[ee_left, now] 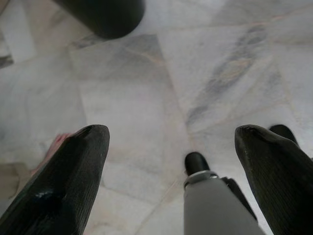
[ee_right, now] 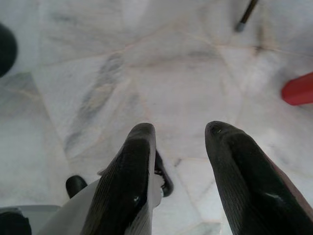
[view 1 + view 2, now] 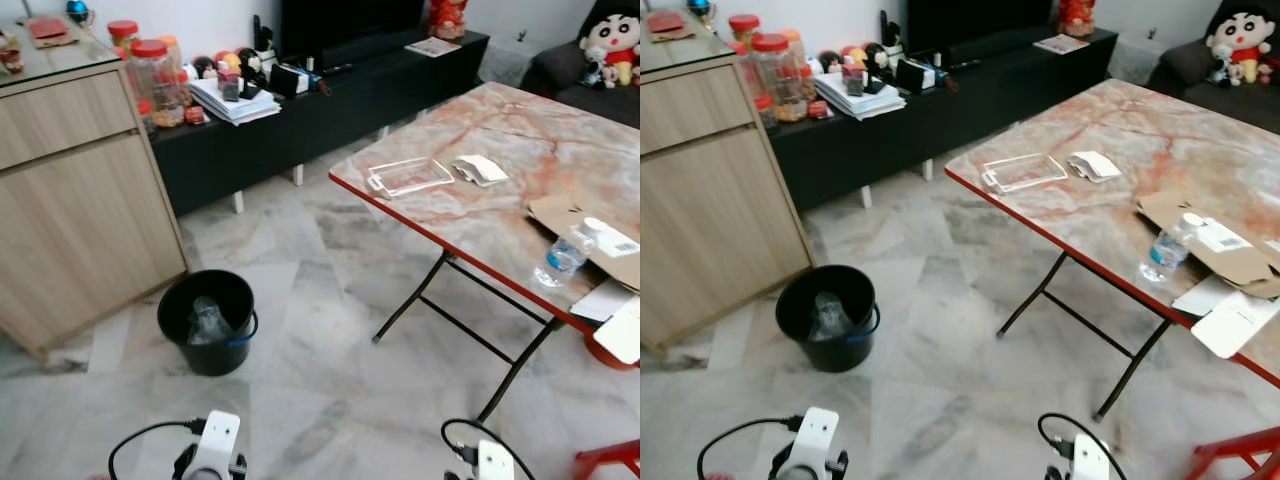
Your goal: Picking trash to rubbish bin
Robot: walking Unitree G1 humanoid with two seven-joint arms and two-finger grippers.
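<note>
Left gripper (image 1: 171,147): low at the bottom of the head views, over bare marble floor (image 3: 300,300); jaws spread wide, nothing between them.
Right gripper (image 2: 178,142): low beside the left one, also over floor; jaws parted by a moderate gap, empty.
Rubbish bin (image 3: 207,321): black bucket on the floor, near the corner of the wooden cabinet (image 3: 70,190), well apart from the desk; something clear and crumpled already inside, seemingly plastic, exact item not discernible.
Desk (image 3: 450,215): folding, marbled top with red edging, standing to the robot's right.
Water bottle (image 3: 563,257): clear, blue-labelled, upright near the front edge of the desk, just beside a flattened cardboard piece (image 3: 560,215).
Clear plastic tray (image 3: 409,176): near the desk's left corner, close to the edge.
Folded white paper (image 3: 481,169): just beside the tray, further in.
White sheets (image 3: 625,325): at the front edge, overhanging at the right.
Progress: judged partly done, one item apparently binned; several candidate pieces left on the desk, none grasped.
Next: likely approach to the desk, with the bottle or tray nearest.
</note>
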